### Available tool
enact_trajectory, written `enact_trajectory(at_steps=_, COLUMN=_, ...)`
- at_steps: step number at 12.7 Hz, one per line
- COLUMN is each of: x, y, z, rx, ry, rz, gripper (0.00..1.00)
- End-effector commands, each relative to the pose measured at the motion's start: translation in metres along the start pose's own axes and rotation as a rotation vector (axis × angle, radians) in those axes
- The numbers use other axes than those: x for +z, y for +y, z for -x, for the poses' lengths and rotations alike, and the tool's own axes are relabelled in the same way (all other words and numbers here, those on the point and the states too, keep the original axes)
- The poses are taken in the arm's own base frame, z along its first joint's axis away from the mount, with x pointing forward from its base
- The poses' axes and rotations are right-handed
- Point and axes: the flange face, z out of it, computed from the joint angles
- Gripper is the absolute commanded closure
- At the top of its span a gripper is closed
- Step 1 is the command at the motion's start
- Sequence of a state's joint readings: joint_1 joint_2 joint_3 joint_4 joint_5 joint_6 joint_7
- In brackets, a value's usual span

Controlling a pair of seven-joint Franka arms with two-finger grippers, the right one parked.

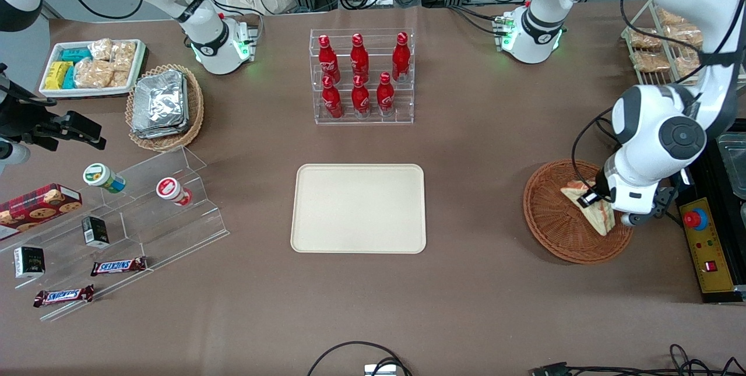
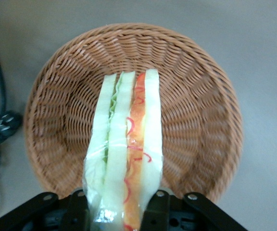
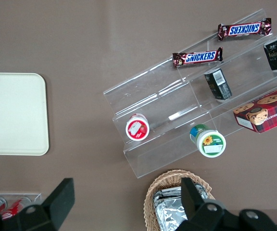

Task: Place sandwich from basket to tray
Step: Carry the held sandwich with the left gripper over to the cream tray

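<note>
The clear-wrapped sandwich [image 1: 600,220] is held over the round reddish-brown basket [image 1: 542,230] at the working arm's end of the table. My gripper [image 1: 591,198] is above the basket, shut on the sandwich. In the left wrist view the black fingers [image 2: 158,207] press both bread sides of the sandwich [image 2: 129,134], its orange-red and green filling facing the camera, with the basket [image 2: 201,120] weave beneath it. The cream-beige tray [image 1: 358,208] lies bare at the table's middle, toward the parked arm from the basket; the tray [image 3: 13,113] also shows in the right wrist view.
A control box with a red button [image 1: 693,220] lies beside the basket at the table's edge. A clear rack of red bottles [image 1: 361,76] stands farther from the front camera than the tray. A stepped acrylic shelf with snacks [image 1: 116,218] and a tan basket of foil packets [image 1: 163,105] sit toward the parked arm's end.
</note>
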State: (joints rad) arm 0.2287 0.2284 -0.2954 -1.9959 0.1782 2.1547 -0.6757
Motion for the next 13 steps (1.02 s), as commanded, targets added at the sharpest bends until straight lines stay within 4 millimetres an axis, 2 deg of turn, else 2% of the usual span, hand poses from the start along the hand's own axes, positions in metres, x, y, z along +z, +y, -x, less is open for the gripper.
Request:
enact_trajectory(at_steps=1, x=-0.065, y=0.068, z=0.02, rx=0.136, ry=-0.019, rz=-0.01, gripper=1.0)
enact_trajectory(at_steps=2, x=-0.081, y=0.097, z=0.037, rx=0.19, ry=-0.02, rz=0.012, gripper=1.0)
enact_trajectory(at_steps=3, x=-0.089, y=0.125, z=0.052, rx=0.239, ry=-0.022, rz=0.04, gripper=1.0)
enact_trajectory(at_steps=4, x=-0.096, y=0.156, z=0.074, rx=0.29, ry=-0.025, rz=0.07, gripper=1.0)
enact_trajectory(at_steps=5, x=-0.093, y=0.184, z=0.087, rx=0.339, ry=-0.036, rz=0.098, gripper=1.0)
enact_trajectory(at_steps=7, x=-0.079, y=0.249, z=0.121, rx=0.443, ry=-0.061, rz=0.131, gripper=1.0)
enact_trajectory(at_steps=8, x=-0.063, y=0.272, z=0.135, rx=0.474, ry=-0.083, rz=0.14, gripper=1.0)
enact_trajectory(at_steps=10, x=-0.034, y=0.301, z=0.153, rx=0.563, ry=-0.029, rz=0.075, gripper=1.0)
enact_trajectory(at_steps=11, x=-0.02, y=0.306, z=0.157, rx=0.575, ry=0.007, rz=0.03, gripper=1.0)
enact_trajectory(at_steps=13, x=0.017, y=0.328, z=0.173, rx=0.531, ry=0.008, rz=0.065, gripper=1.0)
